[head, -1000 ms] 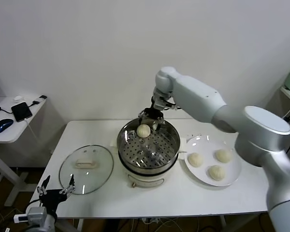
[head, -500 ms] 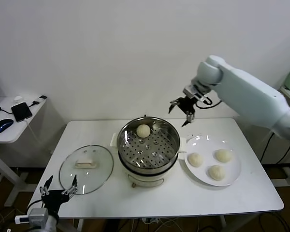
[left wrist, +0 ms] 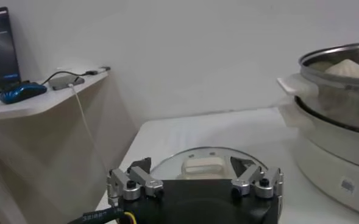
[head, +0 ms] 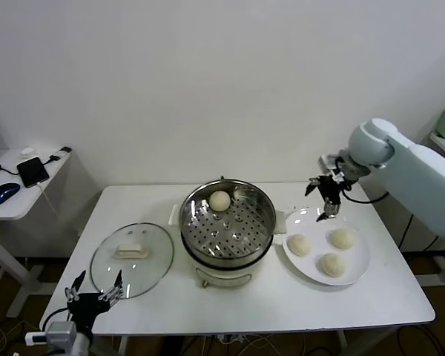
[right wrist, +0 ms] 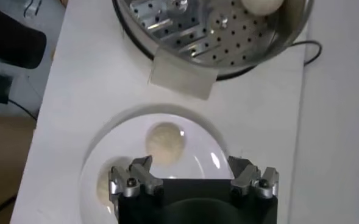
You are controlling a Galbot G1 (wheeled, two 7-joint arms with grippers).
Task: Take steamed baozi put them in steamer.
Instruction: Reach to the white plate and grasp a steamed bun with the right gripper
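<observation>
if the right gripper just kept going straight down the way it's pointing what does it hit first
Most likely the white plate, near its far rim. The right gripper hangs open above it, pointing down. By the right wrist view, a baozi lies close to that line, so it might touch that first; depth is unclear.

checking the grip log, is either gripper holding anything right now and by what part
Nothing is held. The right gripper hangs open and empty above the plate; the left gripper is open, parked near the lid.

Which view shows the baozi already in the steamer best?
Head view: the baozi sits whole on the perforated tray at the back of the steamer. The left wrist view shows only its top over the rim; the right wrist view cuts it at the frame edge.
</observation>
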